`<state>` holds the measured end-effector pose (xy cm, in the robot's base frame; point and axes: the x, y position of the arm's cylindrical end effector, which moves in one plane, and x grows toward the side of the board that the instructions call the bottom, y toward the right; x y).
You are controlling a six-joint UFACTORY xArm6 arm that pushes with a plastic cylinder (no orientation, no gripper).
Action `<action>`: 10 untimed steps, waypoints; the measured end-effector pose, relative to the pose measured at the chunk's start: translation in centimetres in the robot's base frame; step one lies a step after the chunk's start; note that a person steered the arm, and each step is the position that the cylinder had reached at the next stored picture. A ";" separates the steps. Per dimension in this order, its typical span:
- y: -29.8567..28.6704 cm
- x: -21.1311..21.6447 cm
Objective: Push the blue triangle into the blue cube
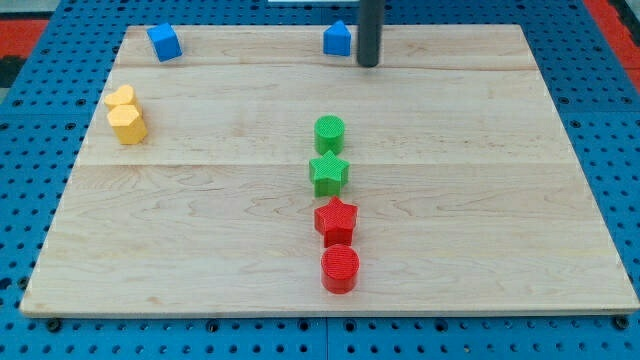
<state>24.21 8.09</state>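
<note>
The blue triangle (338, 38) sits near the top edge of the wooden board (500, 200), just right of centre. The blue cube (163, 42) sits at the view's top left, far to the left of the triangle. My tip (368, 64) is just to the right of the blue triangle and slightly below it, very close to it; they do not touch.
Two yellow blocks (126, 113) stand together at the left. A column runs down the middle: green cylinder (329, 131), green star (328, 172), red star (336, 219), red cylinder (340, 269). A blue pegboard surrounds the board.
</note>
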 end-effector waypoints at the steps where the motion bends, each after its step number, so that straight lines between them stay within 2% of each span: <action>1: -3.7 -3.4; 3: -25.2 -2.8; 4: -20.6 -1.9; 5: -16.9 1.4; 6: -23.2 3.2; 7: -24.6 3.2; 8: -24.6 3.2; 9: -20.9 3.8; 10: -17.9 6.9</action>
<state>31.14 -9.83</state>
